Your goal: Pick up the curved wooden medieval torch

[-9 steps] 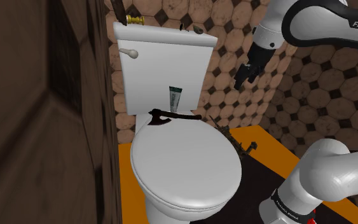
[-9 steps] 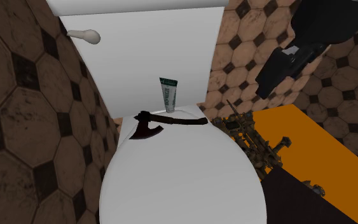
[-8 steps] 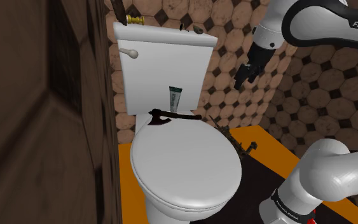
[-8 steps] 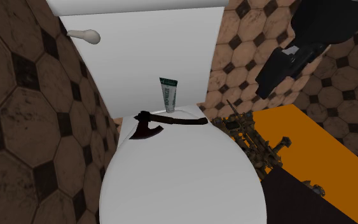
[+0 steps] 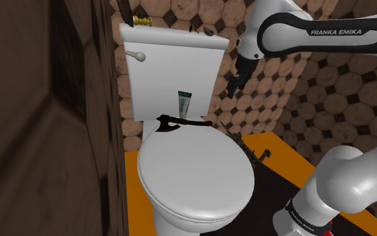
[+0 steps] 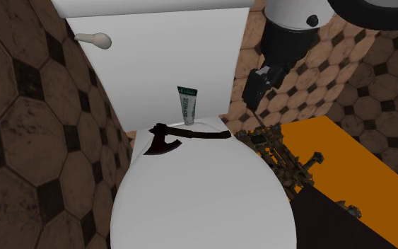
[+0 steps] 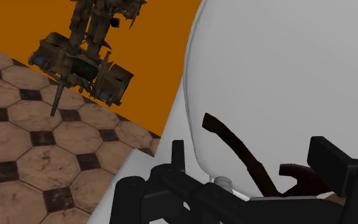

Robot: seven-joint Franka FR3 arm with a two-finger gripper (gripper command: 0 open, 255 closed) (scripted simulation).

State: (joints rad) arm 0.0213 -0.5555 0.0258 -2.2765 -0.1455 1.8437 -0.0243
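The curved torch (image 5: 183, 123) lies across the back of the white toilet lid (image 5: 193, 174), just in front of the tank. It has a dark, bent wooden handle (image 6: 203, 134) and a reddish-brown, axe-like head (image 6: 161, 141) pointing to the shoulder view's left. My black gripper (image 5: 234, 87) hangs in the air above and to the right of the handle's end, well clear of it (image 6: 252, 95). In the wrist view the fingers (image 7: 178, 156) stand apart and open, with the handle (image 7: 238, 149) seen far below between them.
A green-and-white tube (image 5: 185, 102) stands upright against the white tank (image 5: 167, 67), right behind the torch. An ornate brass-coloured metal object (image 6: 282, 152) lies on the orange mat (image 6: 346, 152) beside the bowl. A dark wall (image 5: 46, 134) fills the left.
The arm has swung toward the shoulder view's left, bringing the gripper from over the tiled wall to beside the tank, near the handle's end. The torch has not moved.
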